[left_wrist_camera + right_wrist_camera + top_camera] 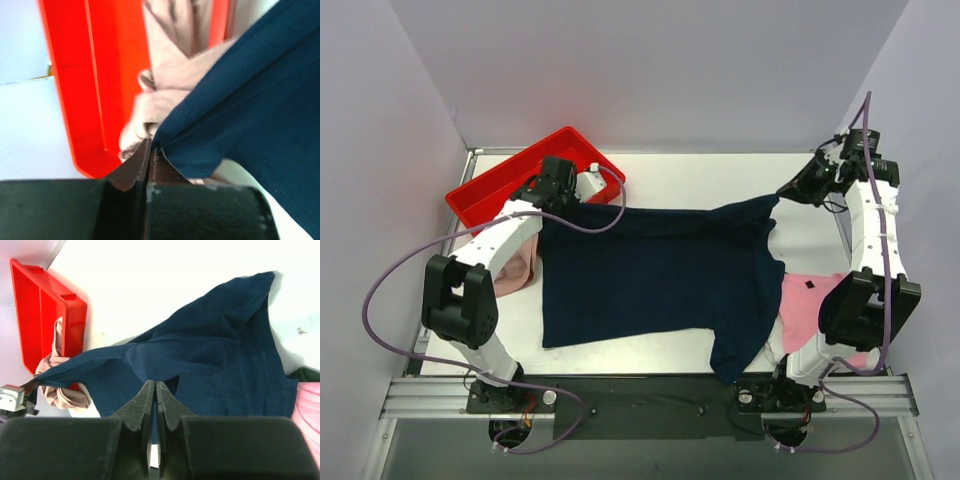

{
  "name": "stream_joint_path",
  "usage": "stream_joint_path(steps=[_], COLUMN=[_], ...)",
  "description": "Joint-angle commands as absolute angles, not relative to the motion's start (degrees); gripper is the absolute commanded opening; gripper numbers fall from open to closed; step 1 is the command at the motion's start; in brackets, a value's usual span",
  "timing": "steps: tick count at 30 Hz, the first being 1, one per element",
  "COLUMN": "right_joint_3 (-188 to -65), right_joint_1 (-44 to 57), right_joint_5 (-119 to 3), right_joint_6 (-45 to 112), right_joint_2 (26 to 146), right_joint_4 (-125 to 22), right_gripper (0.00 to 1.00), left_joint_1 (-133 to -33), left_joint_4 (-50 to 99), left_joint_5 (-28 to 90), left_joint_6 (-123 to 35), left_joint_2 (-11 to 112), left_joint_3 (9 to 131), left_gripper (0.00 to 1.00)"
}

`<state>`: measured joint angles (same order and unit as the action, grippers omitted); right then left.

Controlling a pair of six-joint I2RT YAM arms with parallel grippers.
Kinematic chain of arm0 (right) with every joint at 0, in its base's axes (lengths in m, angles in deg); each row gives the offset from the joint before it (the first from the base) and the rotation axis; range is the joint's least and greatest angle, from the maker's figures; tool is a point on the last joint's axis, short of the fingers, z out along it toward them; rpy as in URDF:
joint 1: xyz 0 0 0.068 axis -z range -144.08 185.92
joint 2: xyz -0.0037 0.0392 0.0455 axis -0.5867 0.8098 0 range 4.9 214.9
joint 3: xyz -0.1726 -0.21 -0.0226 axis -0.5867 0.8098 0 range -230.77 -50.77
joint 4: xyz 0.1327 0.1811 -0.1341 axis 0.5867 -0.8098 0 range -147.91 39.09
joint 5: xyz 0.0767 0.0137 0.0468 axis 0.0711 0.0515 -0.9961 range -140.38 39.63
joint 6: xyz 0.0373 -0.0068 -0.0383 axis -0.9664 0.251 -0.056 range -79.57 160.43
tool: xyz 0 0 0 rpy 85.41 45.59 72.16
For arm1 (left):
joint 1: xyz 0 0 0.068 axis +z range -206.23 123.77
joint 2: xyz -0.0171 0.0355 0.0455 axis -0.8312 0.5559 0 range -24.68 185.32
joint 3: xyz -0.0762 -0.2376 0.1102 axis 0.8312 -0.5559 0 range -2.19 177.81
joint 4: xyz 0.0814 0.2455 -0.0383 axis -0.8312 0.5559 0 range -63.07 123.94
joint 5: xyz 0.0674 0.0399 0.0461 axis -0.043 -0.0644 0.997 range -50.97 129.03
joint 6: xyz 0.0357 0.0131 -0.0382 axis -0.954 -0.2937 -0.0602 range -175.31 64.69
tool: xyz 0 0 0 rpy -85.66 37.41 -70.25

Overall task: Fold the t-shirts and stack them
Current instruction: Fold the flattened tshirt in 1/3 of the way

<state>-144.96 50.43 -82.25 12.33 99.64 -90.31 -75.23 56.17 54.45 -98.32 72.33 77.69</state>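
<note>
Barely begun: navy t-shirt (650, 275) stretched mid-table between left gripper (151, 150), clamped on its far-left corner, and right gripper (152, 386), apparently clamped far-right; pink t-shirt (810, 300) near right and beige t-shirt (520, 272) left, unfolded, nothing stacked.

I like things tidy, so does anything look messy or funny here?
Yes. The beige-pink t-shirt is crumpled, spilling over the edge of the red tray onto the table rather than lying flat. The navy t-shirt also lies askew, and one end seems to droop past the table's near edge.
</note>
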Motion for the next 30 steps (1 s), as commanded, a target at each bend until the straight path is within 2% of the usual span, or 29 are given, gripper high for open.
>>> stream_joint_path(steps=[1, 9, 23, 24, 25, 26, 27, 28, 30], right_joint_3=[-139.5, -117.8, -111.9, -111.4, -111.2, -111.3, -111.5, -112.0, -113.2], right_joint_1=[49.7, 51.3, 53.1, 53.1, 53.1, 53.1, 53.1, 52.7, 52.1], right_joint_5=[-82.1, -81.4, -78.9, -78.9, -79.1, -79.4, -80.2, -80.6, -80.7], right_joint_6=[12.4, 15.8, 19.2, 19.2, 19.1, 19.1, 18.6, 18.2, 17.1], right_joint_2=[94.7, 83.9, 83.9, 84.0, 84.1, 84.3, 84.4, 84.6, 85.6], right_joint_4=[-92.7, -94.8, -97.3, -97.3, -97.1, -97.1, -96.5, -96.1, -94.8], right_gripper=[0.00, 0.00, 0.00, 0.00, 0.00, 0.00, 0.00, 0.00, 0.00], left_joint_1=[-75.0, -75.7, -75.8, -75.7, -75.7, -75.7, -75.8, -75.9, -76.5], left_joint_4=[54.4, 54.7, 58.4, 58.8, 59.9, 60.4, 62.2, 63.0, 65.7], left_joint_5=[52.7, 46.9, 46.0, 45.6, 44.9, 44.3, 42.8, 41.7, 39.0], left_joint_6=[-98.7, -103.0, -107.2, -107.3, -107.5, -107.6, -107.8, -107.9, -108.0], left_joint_2=[68.8, 64.7, 67.3, 67.2, 67.0, 67.0, 66.7, 66.6, 65.8], left_joint_3=[71.3, 57.4, 55.3, 55.4, 55.6, 55.9, 56.5, 57.7, 59.9], left_gripper=[0.00, 0.00, 0.00, 0.11, 0.17, 0.29, 0.34, 0.45, 0.52])
